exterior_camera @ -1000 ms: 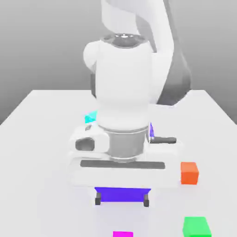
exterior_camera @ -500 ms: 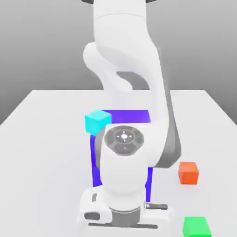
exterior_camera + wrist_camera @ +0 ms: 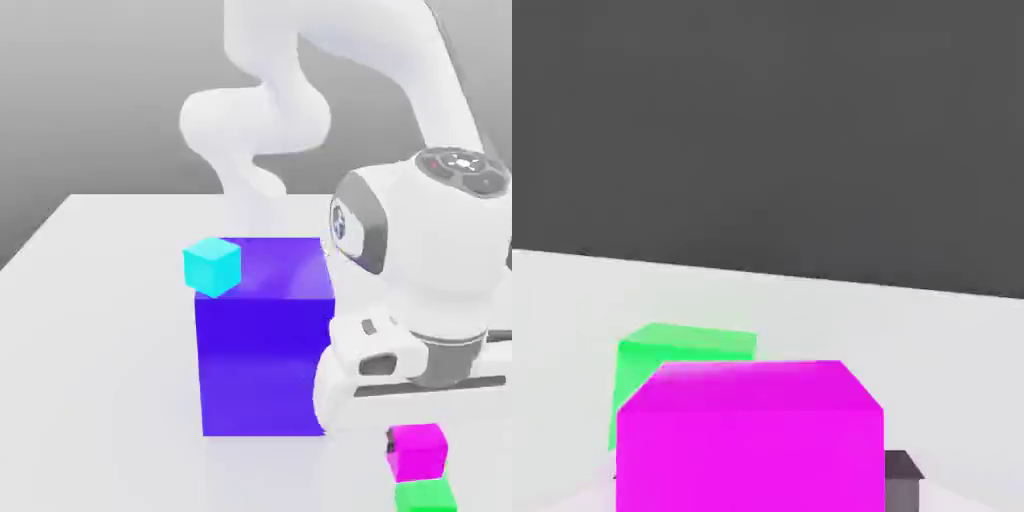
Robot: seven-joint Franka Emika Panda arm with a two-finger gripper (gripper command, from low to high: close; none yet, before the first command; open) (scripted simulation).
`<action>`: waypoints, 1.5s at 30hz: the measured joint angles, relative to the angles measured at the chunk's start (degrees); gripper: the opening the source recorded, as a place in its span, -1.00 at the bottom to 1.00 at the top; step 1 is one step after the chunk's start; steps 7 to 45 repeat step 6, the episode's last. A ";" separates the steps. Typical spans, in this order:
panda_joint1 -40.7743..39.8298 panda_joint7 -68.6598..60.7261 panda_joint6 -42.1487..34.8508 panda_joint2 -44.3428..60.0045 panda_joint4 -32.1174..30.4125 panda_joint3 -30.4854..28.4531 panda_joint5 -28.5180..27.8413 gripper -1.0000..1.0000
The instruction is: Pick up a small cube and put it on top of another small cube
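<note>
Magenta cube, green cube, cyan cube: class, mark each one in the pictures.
magenta cube (image 3: 417,449), exterior view, front face.
green cube (image 3: 684,342), hand view, top face.
cyan cube (image 3: 212,267), exterior view, front face.

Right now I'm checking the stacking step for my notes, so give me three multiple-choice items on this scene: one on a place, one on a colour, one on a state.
1. Where is the magenta cube in the exterior view?
A. Directly above the green cube
B. On top of the big blue cube
C. Beside the white arm's base

2. What colour is the small cube at the big blue cube's upper corner, on the exterior view's left?
A. Yellow
B. Cyan
C. Black

3. What is the state of the hand?
A. Wide open, nothing in it
B. Shut on the green cube
C. Shut on the magenta cube

Answers: 1 A, magenta sits just over green under the hand. 2 B, the cyan cube shows there. 3 C, the magenta cube hangs between its fingers.
</note>
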 joint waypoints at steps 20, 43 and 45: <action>1.28 1.20 4.74 5.07 0.30 -1.09 -1.40 1.00; 1.28 1.20 4.74 5.07 0.30 -1.09 -1.40 1.00; 1.28 1.20 4.74 5.07 0.30 -1.09 -1.40 1.00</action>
